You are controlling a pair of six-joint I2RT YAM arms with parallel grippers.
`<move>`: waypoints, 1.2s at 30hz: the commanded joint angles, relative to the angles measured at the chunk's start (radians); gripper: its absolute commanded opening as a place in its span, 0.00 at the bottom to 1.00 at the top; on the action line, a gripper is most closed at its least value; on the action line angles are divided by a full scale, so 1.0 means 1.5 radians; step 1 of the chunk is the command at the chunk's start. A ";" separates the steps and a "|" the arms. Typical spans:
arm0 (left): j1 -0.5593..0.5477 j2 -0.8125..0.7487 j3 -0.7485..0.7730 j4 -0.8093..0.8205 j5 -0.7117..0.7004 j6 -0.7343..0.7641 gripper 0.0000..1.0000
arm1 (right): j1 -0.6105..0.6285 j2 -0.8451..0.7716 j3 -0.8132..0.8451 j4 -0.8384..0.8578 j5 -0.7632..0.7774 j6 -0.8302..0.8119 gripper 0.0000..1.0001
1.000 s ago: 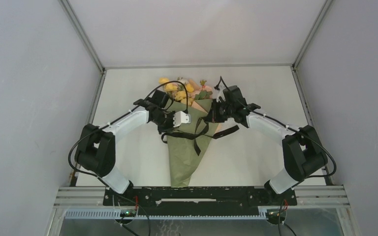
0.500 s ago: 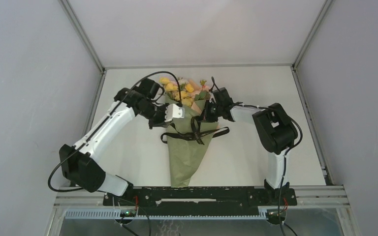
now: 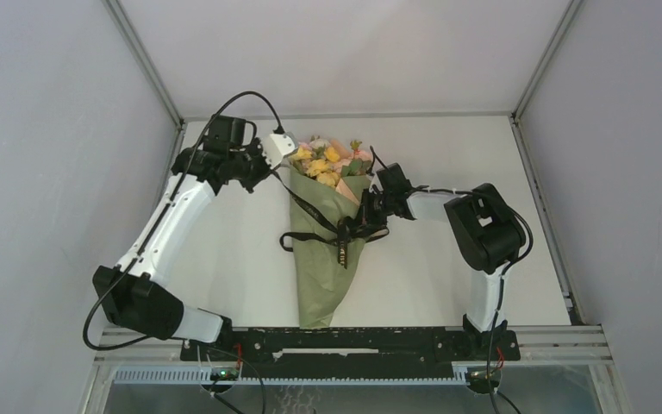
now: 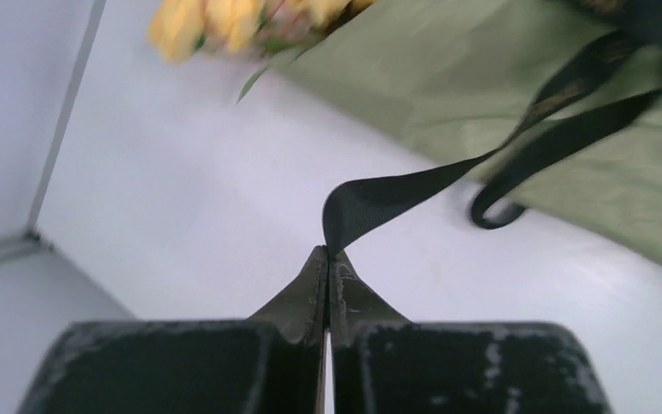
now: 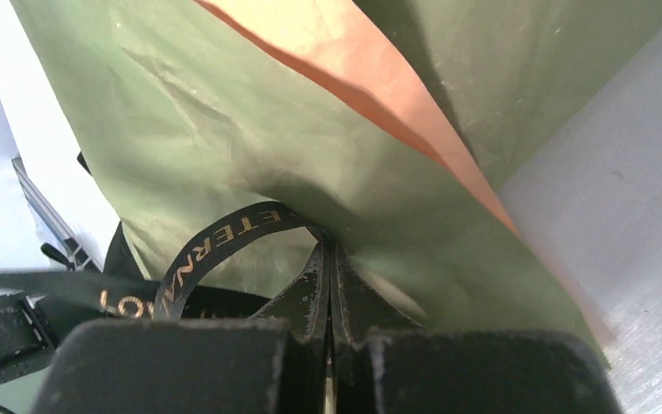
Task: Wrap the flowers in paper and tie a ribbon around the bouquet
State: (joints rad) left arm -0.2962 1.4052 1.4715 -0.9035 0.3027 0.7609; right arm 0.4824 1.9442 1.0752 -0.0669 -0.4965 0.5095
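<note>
**Ribbon drawn taut across the bouquet, one end in each arm**

Top view: the bouquet (image 3: 323, 259) lies on the tabletop (image 3: 224, 250) between the arms, its long axis running near to far, flowers (image 3: 327, 159) at the far end and the paper's point toward the bases; the ribbon (image 3: 309, 205) crosses its waist. The left fingers (image 3: 267, 166) stand well off to the far left of the blooms, with one strand slanting from them down to the crossing. The right fingers (image 3: 364, 222) sit right at that crossing, touching the paper's right edge; the right arm is thus much the nearer to the knot.

Left wrist view: the left fingers (image 4: 328, 252) are pressed together on a fold of ribbon (image 4: 396, 194); the strand leads up and right to the green paper (image 4: 448, 78), above bare tabletop (a slack loop lies beside the paper's edge); yellow flowers (image 4: 198, 21) blur at the top.

Right wrist view: the right fingers (image 5: 327, 250) are closed too, and a lettered loop of ribbon (image 5: 215, 246) curls into their tips, seemingly pinched there; green paper (image 5: 224, 112) fills the view just past them, a peach lining (image 5: 336, 52) showing above.

Judgement: the wrap looks done and the tie is being tightened; the coming pull turns on the held strand lying slantwise to the bouquet's axis, so the left arm would draw away from the knot while the right anchors it; too hard a pull could drag the bouquet leftward.
</note>
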 commanded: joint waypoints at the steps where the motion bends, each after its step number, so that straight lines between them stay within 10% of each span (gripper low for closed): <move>1: 0.018 0.013 -0.069 0.138 -0.233 -0.054 0.11 | 0.007 -0.039 -0.006 -0.013 -0.029 -0.024 0.00; 5: -0.029 0.028 -0.100 0.113 -0.266 -0.025 0.57 | 0.005 -0.036 -0.006 0.000 -0.055 0.007 0.00; 13: -0.268 0.030 -0.189 0.036 -0.015 0.089 0.74 | -0.019 -0.028 -0.007 0.015 -0.086 0.083 0.00; 23: -0.309 0.111 -0.252 0.237 0.004 0.161 0.88 | -0.046 -0.055 -0.034 0.054 -0.082 0.149 0.00; 32: -0.311 0.210 -0.215 0.204 -0.049 0.157 0.83 | -0.045 -0.062 -0.035 0.066 -0.076 0.151 0.00; 36: -0.311 0.202 -0.212 0.195 -0.057 0.148 0.37 | -0.042 -0.054 -0.035 0.074 -0.089 0.144 0.00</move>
State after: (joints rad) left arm -0.7574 1.7329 1.1053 -0.5991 0.2337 0.9810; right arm 0.4137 1.8988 1.0206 -0.0090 -0.6113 0.7235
